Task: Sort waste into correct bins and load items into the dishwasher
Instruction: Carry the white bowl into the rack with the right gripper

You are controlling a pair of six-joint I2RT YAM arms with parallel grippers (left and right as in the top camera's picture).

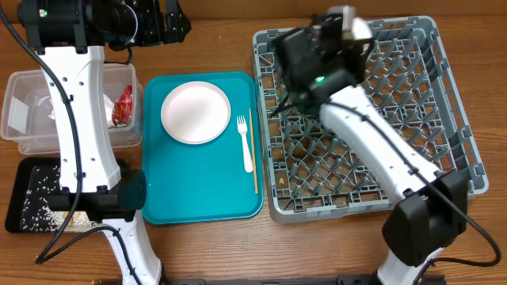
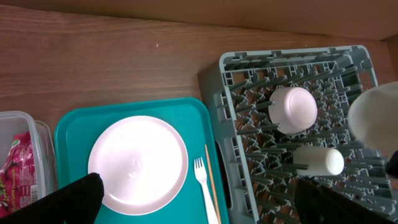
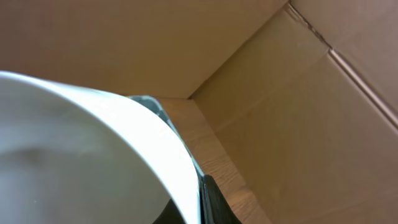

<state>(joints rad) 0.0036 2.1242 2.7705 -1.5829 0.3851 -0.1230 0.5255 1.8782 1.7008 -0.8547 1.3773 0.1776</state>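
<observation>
Red wrapper [image 1: 123,105] print illegible; right pincer [image 1: 356,54] clamps bowl [image 3: 74,162].

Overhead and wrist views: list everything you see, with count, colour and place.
plate: one, pale pink-white, on teal tray
fork: one, white, right of plate
wooden stick: one, tan, beside fork
teal tray: one, teal, table centre
dish rack: one, grey, right
bowl: one, white, in dish rack
cup: one, white, upside down in dish rack
held bowl: one, white, above dish rack
clear tub: one, clear, left
red wrapper: one, in clear tub
black tray: one, front left
rice grains: many, white, in black tray
left gripper: open
right gripper: shut on held bowl
</observation>
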